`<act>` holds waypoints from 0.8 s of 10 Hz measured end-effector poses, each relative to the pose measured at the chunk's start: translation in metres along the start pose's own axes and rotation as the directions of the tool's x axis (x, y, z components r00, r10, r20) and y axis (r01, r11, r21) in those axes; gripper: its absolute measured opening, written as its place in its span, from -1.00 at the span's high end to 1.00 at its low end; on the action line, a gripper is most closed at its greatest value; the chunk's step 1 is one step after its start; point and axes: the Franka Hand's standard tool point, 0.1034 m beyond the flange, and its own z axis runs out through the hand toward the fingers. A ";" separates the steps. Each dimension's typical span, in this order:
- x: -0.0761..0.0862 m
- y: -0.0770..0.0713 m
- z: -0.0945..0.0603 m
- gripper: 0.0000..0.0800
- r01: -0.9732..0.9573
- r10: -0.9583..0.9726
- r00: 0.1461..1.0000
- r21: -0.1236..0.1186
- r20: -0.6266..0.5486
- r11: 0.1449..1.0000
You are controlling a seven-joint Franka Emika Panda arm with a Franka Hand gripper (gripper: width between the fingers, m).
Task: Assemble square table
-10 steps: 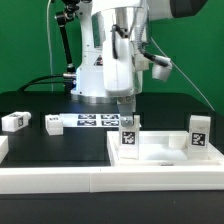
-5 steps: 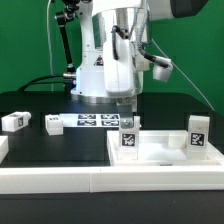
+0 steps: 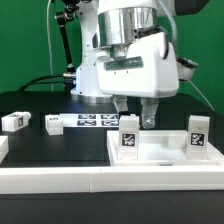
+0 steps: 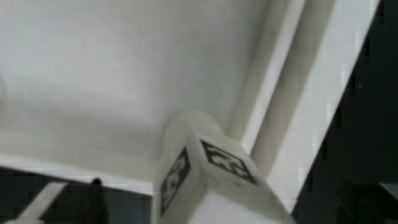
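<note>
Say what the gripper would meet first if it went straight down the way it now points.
Probably the upright leg standing on the square table top: the open gripper hangs just above it. Depth is unclear, so it might reach the top beside that leg.

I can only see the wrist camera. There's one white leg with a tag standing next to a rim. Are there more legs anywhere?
Observer: Yes. A second upright leg stands on the table top, at the exterior view's right.
Operator: Any others?
Observer: Two more lie on the black table at the exterior view's left: the far-left leg and the leg beside the marker board.
Operator: Is the gripper holding my leg?
Observer: No. The gripper hangs open just above your tagged leg, holding nothing.
</note>
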 end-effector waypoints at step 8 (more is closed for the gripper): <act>0.004 0.001 0.000 -0.62 0.624 -0.624 0.782 -0.010 -0.004 0.782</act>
